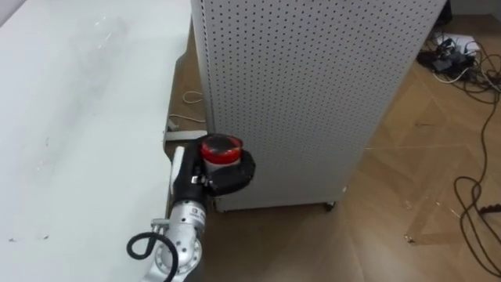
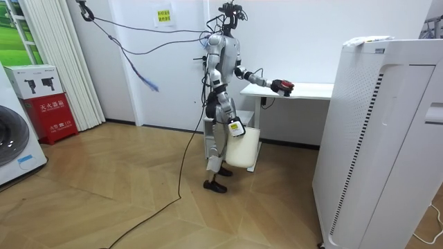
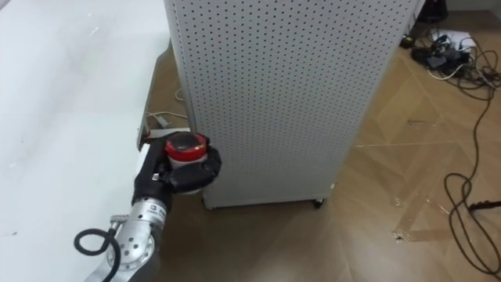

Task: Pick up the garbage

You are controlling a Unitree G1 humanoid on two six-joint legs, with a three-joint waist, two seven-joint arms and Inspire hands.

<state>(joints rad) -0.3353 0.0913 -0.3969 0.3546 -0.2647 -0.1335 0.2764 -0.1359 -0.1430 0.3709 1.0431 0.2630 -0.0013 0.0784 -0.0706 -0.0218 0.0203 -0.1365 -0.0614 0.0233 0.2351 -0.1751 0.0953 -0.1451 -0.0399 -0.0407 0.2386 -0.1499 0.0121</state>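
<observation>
Room view: left hand (image 2: 277,84) holds garbage (image 2: 285,86) beside table (image 2: 315,90).

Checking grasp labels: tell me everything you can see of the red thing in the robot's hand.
The red thing is small and round, seen from above: a bright red rim around a darker top. Its material cannot be told. The left hand has its black fingers curled round the lower part and hides it. It is held upright in the air, just off the white table and well short of the white perforated cabinet.
</observation>
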